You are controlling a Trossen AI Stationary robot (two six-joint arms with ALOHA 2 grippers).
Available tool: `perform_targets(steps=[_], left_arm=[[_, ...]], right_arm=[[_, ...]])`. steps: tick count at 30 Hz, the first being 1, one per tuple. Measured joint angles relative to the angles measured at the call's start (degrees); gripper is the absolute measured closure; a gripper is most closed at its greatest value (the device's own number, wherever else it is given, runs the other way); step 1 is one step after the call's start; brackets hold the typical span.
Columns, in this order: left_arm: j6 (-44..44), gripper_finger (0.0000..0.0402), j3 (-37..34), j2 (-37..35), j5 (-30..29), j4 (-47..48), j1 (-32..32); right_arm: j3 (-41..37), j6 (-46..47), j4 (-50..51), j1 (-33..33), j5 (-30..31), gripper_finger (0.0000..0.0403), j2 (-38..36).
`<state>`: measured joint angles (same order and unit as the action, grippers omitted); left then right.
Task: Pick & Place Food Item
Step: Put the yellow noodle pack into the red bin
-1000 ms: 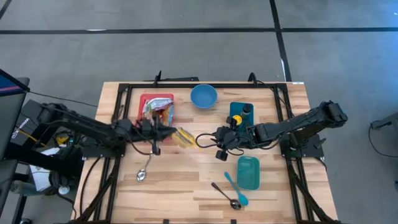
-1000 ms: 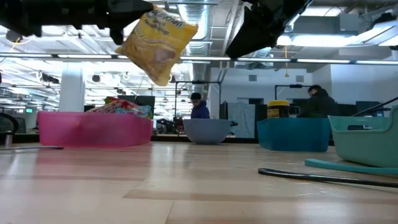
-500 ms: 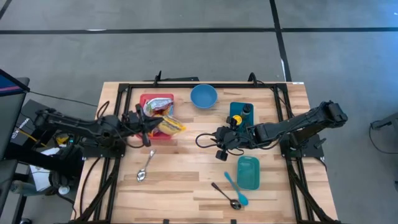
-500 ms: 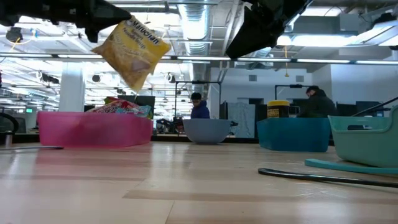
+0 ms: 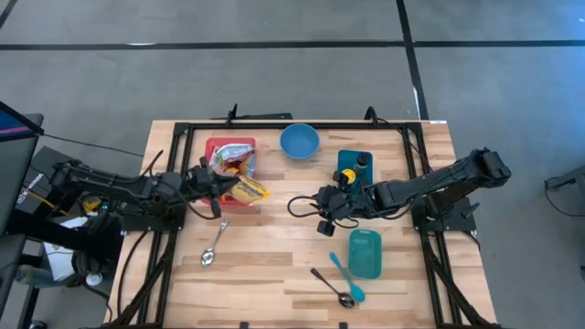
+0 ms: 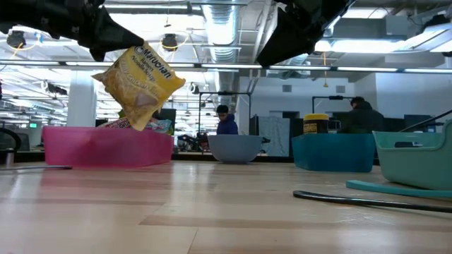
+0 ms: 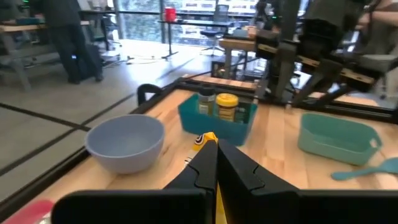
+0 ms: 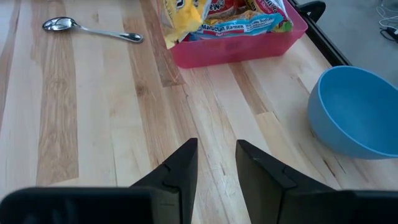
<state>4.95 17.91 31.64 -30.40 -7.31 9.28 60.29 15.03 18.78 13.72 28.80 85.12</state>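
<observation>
A yellow ramen packet (image 5: 249, 189) hangs in the air at the near right corner of the pink bin (image 5: 216, 146), which holds other food packets (image 8: 231, 18). My left gripper (image 5: 222, 185) reaches in from the table's left and is shut on the packet. In the low view the packet (image 6: 139, 83) hangs tilted above the pink bin (image 6: 106, 146). My right gripper (image 8: 216, 149) hovers open over the bare wood at mid-table, with nothing between its fingers. My left gripper pinches the packet's upper edge (image 6: 126, 53) between its two shut fingers (image 7: 235, 169), coming nearly level from the table's left. A yellow strip of the packet (image 7: 206, 139) shows beyond the fingertips. The packet hangs tilted below the fingers, clear of table and bin.
A blue bowl (image 5: 299, 142) stands at the far middle. Right of it a teal bin (image 5: 354, 167) holds bottles. A second teal container (image 5: 365, 253) sits near right, with a teal spoon (image 5: 345, 279) and a metal spoon (image 5: 331, 286). Another metal spoon (image 5: 212, 247) lies near left.
My left gripper has drawn back toward the table's left edge, carrying the yellow packet from mid-table to the pink bin's near right corner. The packet stays clear of the table, has tipped a little and hangs slightly lower.
</observation>
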Motion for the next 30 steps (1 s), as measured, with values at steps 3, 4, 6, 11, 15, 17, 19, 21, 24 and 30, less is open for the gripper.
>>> perform_targets(steps=[3,4,6,11,15,17,19,21,24,30], left_arm=[[-0.69,0.0401,0.0,-0.17,-2.8,0.02,0.0],[-1.32,0.0401,0.0,-0.31,-3.73,0.0,0.0],[-1.95,0.0401,0.0,-0.5,-5.63,0.03,0.0],[-2.13,0.0401,0.0,-0.57,-7.78,0.48,-0.02],[-1.71,0.0401,0.0,-0.55,-7.82,5.11,-0.02],[-0.69,0.0401,0.0,-0.55,-7.94,7.89,0.0],[0.33,0.0401,0.0,-0.55,-8.85,10.72,0.0],[1.26,0.0401,0.0,-0.57,-9.77,12.55,-0.02],[1.39,0.0401,0.0,-0.55,-10.27,14.46,-0.02],[4.02,0.0401,0.02,-0.55,-10.29,18.85,0.02]], right_arm=[[0.01,0.0,0.02,0.0,0.0,0.03,0.0],[0.0,0.0,0.03,0.01,0.0,0.03,0.0],[0.0,0.0,0.05,0.0,0.0,0.03,0.0],[0.0,0.0,0.07,0.0,0.0,0.03,0.0],[0.0,0.02,0.1,0.0,0.0,0.03,0.0],[0.0,0.01,0.09,0.0,0.0,0.03,0.0],[0.0,0.02,0.1,0.0,0.0,0.03,0.0],[0.0,0.02,0.1,0.02,0.0,0.03,0.0],[0.01,0.02,0.1,0.0,0.0,0.03,0.0],[0.0,0.02,0.1,0.0,0.0,0.03,0.0]])
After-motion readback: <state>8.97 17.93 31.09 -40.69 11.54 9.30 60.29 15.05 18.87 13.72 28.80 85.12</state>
